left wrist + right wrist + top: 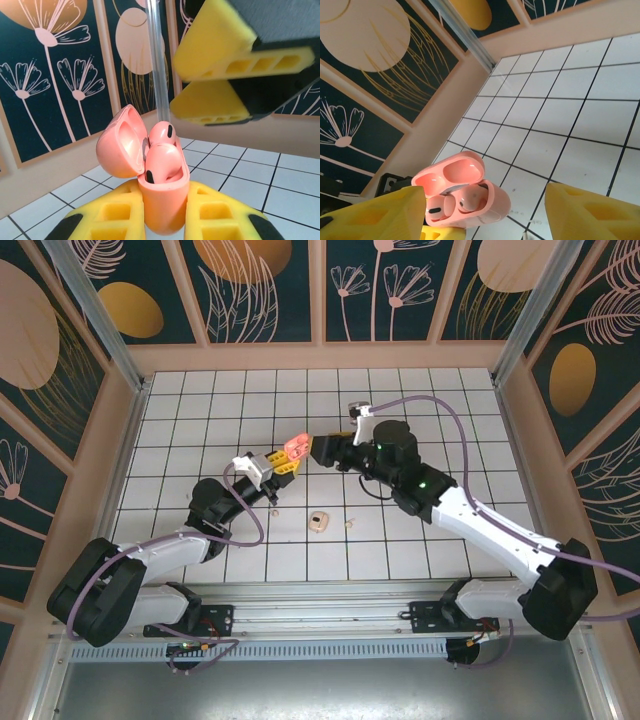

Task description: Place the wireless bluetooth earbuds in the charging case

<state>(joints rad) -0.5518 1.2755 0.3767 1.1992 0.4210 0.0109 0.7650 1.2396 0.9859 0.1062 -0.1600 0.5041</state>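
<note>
The right gripper [319, 448], fingers apart, hangs just right of the open charging case [162, 200], which the left gripper [283, 462] clamps upright with the earbuds [162, 160] inside.

Salmon-pink charging case [162, 205], yellow jaws

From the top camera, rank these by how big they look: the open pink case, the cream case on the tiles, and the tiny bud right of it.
1. open pink case, though it is held up nearer the camera, which may inflate it
2. cream case
3. tiny bud, clearly smallest
</note>
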